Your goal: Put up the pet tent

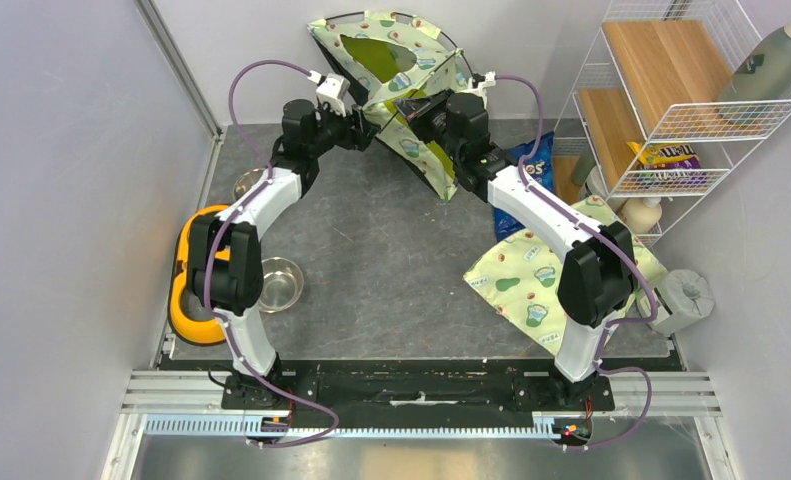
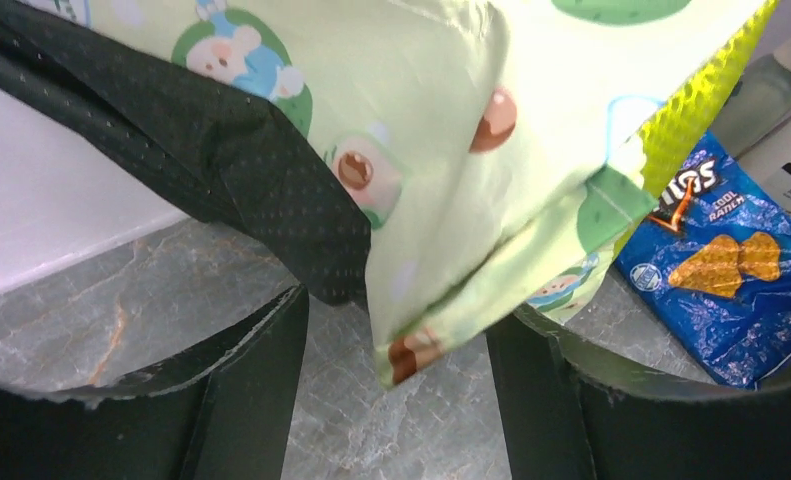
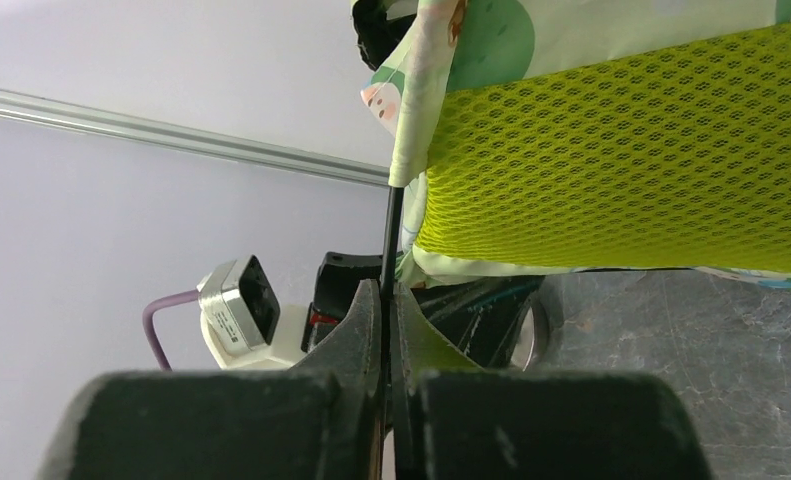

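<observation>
The pet tent [image 1: 386, 70], pale avocado-print fabric with lime-green panels, is held up tilted at the back of the table. My right gripper [image 1: 414, 108] is shut on one of its thin black poles [image 3: 392, 235], which runs between the closed fingertips [image 3: 366, 320] below the lime mesh panel [image 3: 621, 170]. At the tent's left side my left gripper [image 1: 357, 124] is open. In the left wrist view a fabric corner [image 2: 411, 350] hangs loose between the spread fingers [image 2: 256, 390], touching neither, and the tent's black underside [image 2: 221, 170] is above.
A flat avocado-print pad [image 1: 519, 282] lies under the right arm. A blue Doritos bag [image 1: 528, 165] lies near the white wire shelf [image 1: 671, 95]. An orange bowl stand [image 1: 186, 290] and steel bowls [image 1: 277, 285] are at the left. Walls close in behind.
</observation>
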Action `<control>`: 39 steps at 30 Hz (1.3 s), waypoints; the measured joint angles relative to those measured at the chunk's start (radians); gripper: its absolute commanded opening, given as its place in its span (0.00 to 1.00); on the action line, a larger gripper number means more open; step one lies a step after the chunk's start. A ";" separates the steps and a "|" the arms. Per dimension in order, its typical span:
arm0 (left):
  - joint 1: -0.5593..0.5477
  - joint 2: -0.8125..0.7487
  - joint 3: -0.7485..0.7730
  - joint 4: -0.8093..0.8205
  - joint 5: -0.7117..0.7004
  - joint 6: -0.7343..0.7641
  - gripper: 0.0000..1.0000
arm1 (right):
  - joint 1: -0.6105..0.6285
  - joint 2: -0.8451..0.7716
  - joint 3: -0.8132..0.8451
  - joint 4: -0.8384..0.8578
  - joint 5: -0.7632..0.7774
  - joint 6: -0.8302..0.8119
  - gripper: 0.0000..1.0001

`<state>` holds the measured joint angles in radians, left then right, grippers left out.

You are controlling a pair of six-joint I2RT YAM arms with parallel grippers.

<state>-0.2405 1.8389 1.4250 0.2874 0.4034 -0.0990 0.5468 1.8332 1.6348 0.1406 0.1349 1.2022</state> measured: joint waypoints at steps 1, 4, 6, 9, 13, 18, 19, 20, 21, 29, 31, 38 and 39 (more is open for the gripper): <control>0.004 0.011 0.012 0.002 0.008 0.003 0.64 | 0.000 0.000 0.000 0.000 -0.002 0.000 0.00; 0.017 0.019 0.031 0.024 0.048 0.011 0.57 | 0.000 0.000 0.000 0.000 -0.003 -0.001 0.00; 0.027 0.019 0.035 0.052 0.082 0.010 0.57 | 0.000 0.000 0.000 0.000 -0.004 -0.002 0.00; 0.048 0.019 0.034 0.105 0.159 -0.001 0.56 | 0.000 0.000 0.000 0.000 -0.005 -0.002 0.00; 0.066 0.019 0.034 0.144 0.237 -0.019 0.50 | 0.000 0.000 0.000 -0.001 -0.006 -0.002 0.00; 0.068 0.032 0.035 0.164 0.293 -0.034 0.50 | 0.000 0.000 0.000 -0.003 -0.009 -0.002 0.00; 0.068 0.037 0.035 0.164 0.303 -0.036 0.50 | 0.000 0.000 0.000 -0.003 -0.010 -0.002 0.00; 0.068 0.044 0.037 0.164 0.311 -0.039 0.50 | 0.000 0.000 0.000 -0.005 -0.011 -0.002 0.00; 0.068 0.050 0.039 0.164 0.316 -0.040 0.50 | 0.000 0.000 0.000 -0.006 -0.012 -0.002 0.00; 0.068 0.087 0.067 0.159 0.344 -0.062 0.02 | 0.000 0.000 0.000 -0.008 -0.021 -0.002 0.00; 0.068 0.094 0.085 0.164 0.358 -0.074 0.02 | 0.000 0.000 0.002 -0.009 -0.023 -0.002 0.00; 0.063 0.093 0.076 0.192 0.366 -0.126 0.02 | -0.001 0.003 0.037 -0.025 -0.027 -0.009 0.00; 0.061 0.085 0.058 0.196 0.366 -0.135 0.02 | -0.001 0.007 0.043 -0.023 -0.027 -0.013 0.00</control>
<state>-0.1791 1.9244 1.4830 0.4839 0.7692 -0.2337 0.5461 1.8400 1.6775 0.1181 0.1078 1.1896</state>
